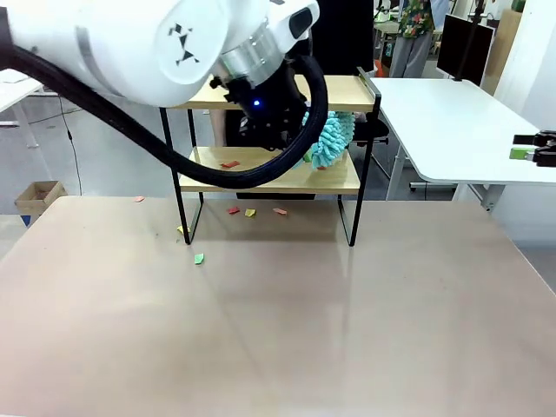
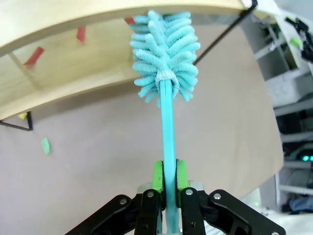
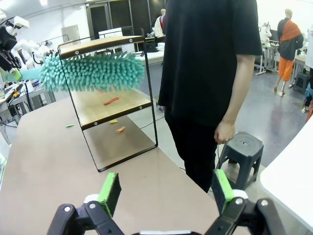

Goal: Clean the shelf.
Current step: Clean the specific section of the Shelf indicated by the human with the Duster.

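Note:
The shelf stands at the table's far side, two wooden boards in a thin black frame. My left gripper is shut on the teal handle of a fluffy teal duster. The duster head sits between the two boards at the shelf's right end, close over the lower board. A red paper scrap lies on the lower board. From the right wrist, the duster stretches across the shelf just under its top board. My right gripper stands open and holds nothing, off to the right.
Small paper scraps lie on the table under the shelf, with a green one in front of its left leg. A person in black stands behind the shelf, next to a dark stool. A white table adjoins at right.

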Available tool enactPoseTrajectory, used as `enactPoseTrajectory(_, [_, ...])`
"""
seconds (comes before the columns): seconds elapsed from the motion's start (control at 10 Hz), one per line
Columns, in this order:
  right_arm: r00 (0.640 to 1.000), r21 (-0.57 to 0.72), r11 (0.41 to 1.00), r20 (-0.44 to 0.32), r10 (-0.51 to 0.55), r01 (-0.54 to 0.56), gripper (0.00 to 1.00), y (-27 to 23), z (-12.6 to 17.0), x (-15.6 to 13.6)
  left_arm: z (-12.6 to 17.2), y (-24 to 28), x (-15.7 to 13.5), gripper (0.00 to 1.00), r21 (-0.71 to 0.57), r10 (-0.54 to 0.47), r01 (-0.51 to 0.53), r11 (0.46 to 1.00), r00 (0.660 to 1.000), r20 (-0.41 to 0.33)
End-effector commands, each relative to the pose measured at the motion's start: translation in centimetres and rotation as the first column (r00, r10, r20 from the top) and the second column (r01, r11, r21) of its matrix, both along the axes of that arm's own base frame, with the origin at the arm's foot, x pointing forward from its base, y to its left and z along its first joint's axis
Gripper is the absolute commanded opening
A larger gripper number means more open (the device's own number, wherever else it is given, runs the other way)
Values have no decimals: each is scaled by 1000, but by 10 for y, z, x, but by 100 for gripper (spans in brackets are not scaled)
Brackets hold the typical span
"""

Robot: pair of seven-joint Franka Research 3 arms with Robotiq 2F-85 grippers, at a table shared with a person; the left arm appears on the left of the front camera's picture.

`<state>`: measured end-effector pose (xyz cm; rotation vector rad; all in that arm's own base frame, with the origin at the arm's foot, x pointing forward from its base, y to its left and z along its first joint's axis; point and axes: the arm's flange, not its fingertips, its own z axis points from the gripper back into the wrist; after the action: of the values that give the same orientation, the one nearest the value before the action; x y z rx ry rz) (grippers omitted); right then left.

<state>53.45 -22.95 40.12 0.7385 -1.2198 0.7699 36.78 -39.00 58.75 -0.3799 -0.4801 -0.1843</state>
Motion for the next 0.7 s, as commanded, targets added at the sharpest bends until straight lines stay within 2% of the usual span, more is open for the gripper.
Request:
enactPoseTrajectory(0.0, [1000, -2, 1000, 5, 2, -2, 100, 3, 3, 1, 0, -29, 7, 13, 16, 116, -116, 993, 993, 36])
enactPoseTrajectory(0.3, [1000, -2, 1000, 5, 2, -2, 100, 3, 3, 1, -14, -58, 17, 13, 20, 183, -183, 983, 982, 37])
enactPoseTrajectory(0.6, [1000, -2, 1000, 5, 2, -2, 100, 3, 3, 1, -24, -76, 21, 13, 6, 181, -181, 983, 983, 37])
